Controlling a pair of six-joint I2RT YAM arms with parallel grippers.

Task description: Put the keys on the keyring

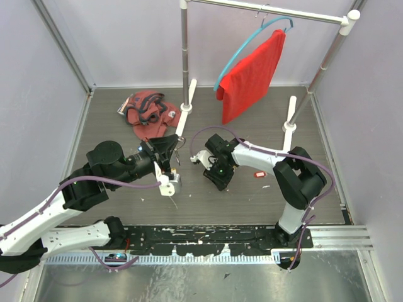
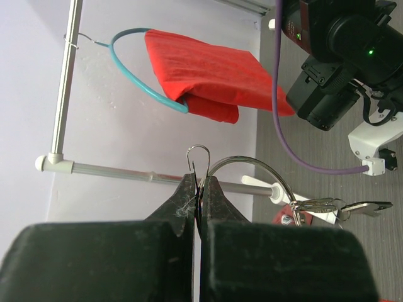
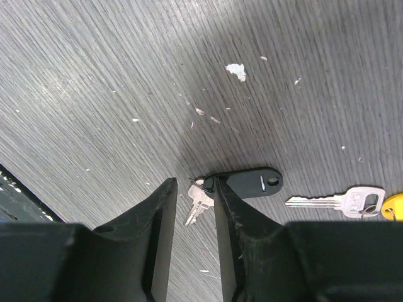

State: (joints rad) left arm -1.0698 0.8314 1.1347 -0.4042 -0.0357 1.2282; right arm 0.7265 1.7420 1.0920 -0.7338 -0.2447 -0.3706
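My left gripper (image 2: 200,179) is held up off the table, shut on the thin silver keyring (image 2: 252,161). A small wire loop pokes out above the pinched fingertips. The ring arcs off to the right, where silver keys (image 2: 365,206) hang from it. My right gripper (image 3: 192,184) is low over the table and open. A small silver key (image 3: 198,206) lies flat between its fingers. That key's black tag (image 3: 255,182) runs out from behind the right-hand finger. A second key (image 3: 340,201) with a yellow tag (image 3: 393,205) lies further right. In the top view the two grippers (image 1: 171,152) (image 1: 218,179) are close together mid-table.
A red-tagged key (image 1: 259,174) lies on the table right of the right gripper. A reddish crumpled cloth (image 1: 148,113) sits at the back left. A clothes rack (image 1: 184,56) stands behind, with a red shirt (image 1: 252,75) on a teal hanger. White flecks dot the table.
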